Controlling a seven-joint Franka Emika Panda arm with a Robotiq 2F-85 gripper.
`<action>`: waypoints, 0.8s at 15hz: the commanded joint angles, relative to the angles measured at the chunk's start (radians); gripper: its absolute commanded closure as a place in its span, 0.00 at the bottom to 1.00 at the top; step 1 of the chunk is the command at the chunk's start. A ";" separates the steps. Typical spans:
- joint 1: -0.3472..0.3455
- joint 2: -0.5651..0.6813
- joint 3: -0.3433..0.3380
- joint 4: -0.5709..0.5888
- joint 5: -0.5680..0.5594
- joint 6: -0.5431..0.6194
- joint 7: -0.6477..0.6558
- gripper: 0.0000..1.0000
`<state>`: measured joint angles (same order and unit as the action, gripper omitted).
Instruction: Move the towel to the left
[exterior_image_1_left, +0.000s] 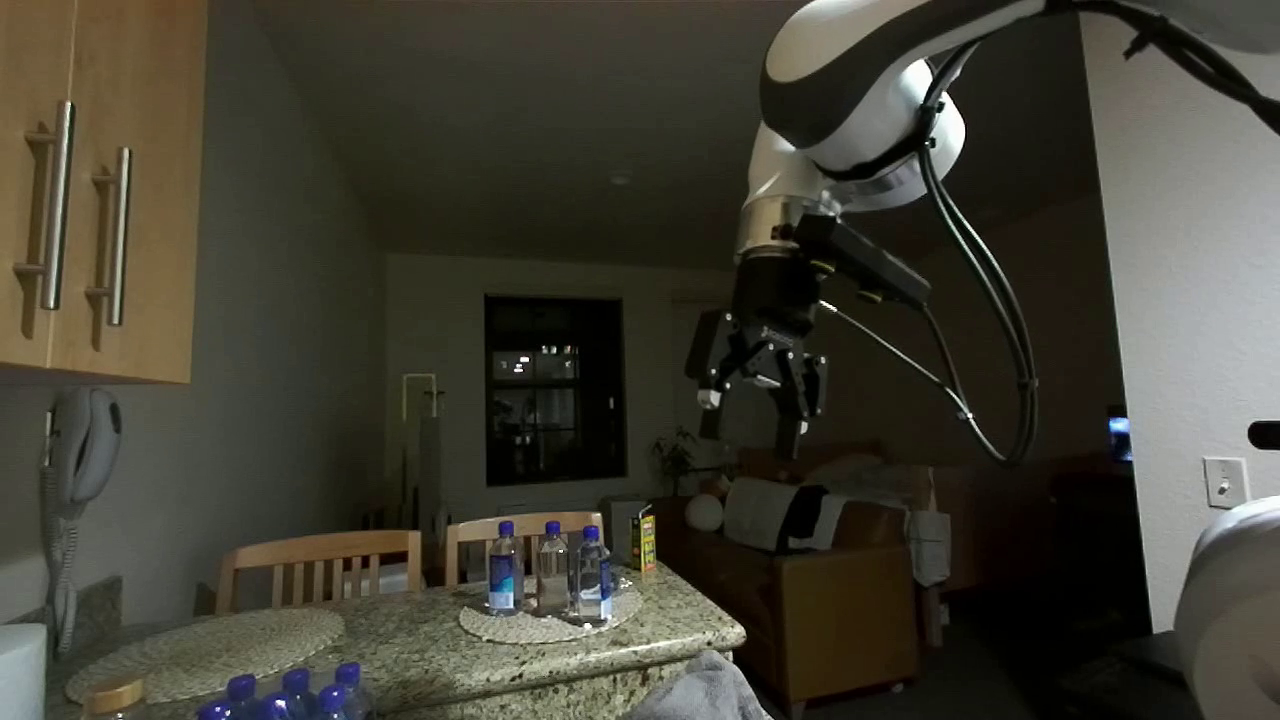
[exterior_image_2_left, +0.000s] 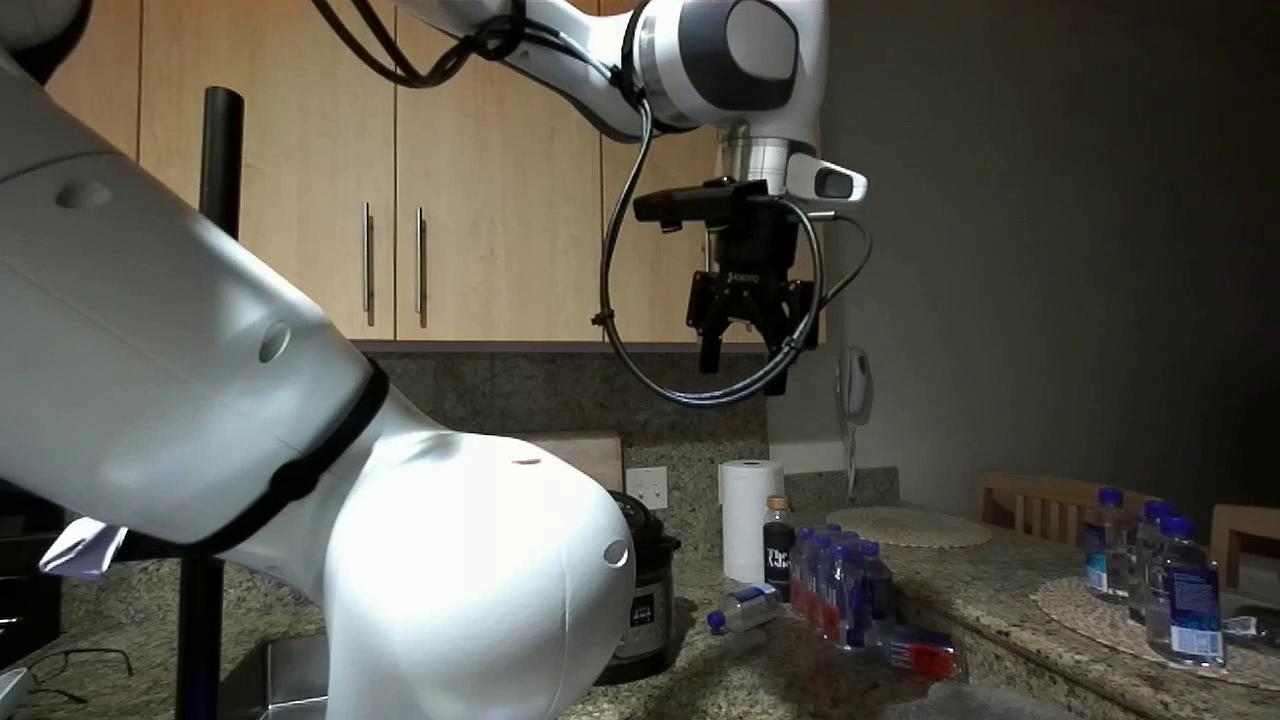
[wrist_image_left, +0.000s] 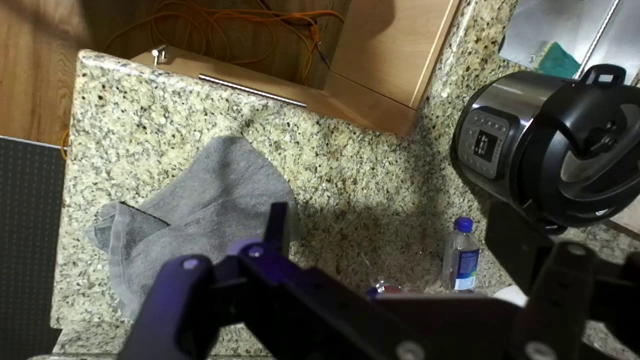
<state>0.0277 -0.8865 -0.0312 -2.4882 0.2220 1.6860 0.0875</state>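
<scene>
Gripper (wrist_image_left: 392, 230), one, nearest the wrist camera: your jaws stand wide apart with nothing between them. Towel (wrist_image_left: 210, 200), one, grey, rumpled, a corner folded over: lying on the speckled counter (wrist_image_left: 135, 115), toward the left in the wrist view, near the counter's left edge, well below your gripper. Progress, as judged: no part of the move shows as done; left to you are descent, grasp, shift left and release. Left of what, the task sentence does not tell you. Containers: pressure cooker (wrist_image_left: 555, 150), one, right in the wrist view, lid on, contents hidden from you. Sink (wrist_image_left: 532, 25), one, steel, beside the cooker; green sponge (wrist_image_left: 557, 61) at it, whether inside or on the rim you cannot tell. Clear bottles (exterior_image_1_left: 552, 575), three, blue-capped, upright on a round placemat (exterior_image_1_left: 520, 630), fill unclear. Bottle cluster (exterior_image_2_left: 828, 597), blue-capped, standing on the speckled counter, count uncertain; fallen bottle (exterior_image_2_left: 748, 607), one, on its side, just left of the cluster. Dark bottle (exterior_image_2_left: 778, 550), one, upright on the far side of the fallen bottle, contents hidden.
</scene>
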 joint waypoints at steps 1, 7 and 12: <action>-0.017 0.085 0.004 0.015 0.002 0.083 -0.037 0.00; -0.017 0.254 -0.034 0.024 -0.021 0.301 -0.116 0.00; -0.022 0.449 -0.081 0.091 -0.059 0.432 -0.207 0.00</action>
<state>0.0183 -0.5607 -0.0953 -2.4641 0.1836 2.0787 -0.0488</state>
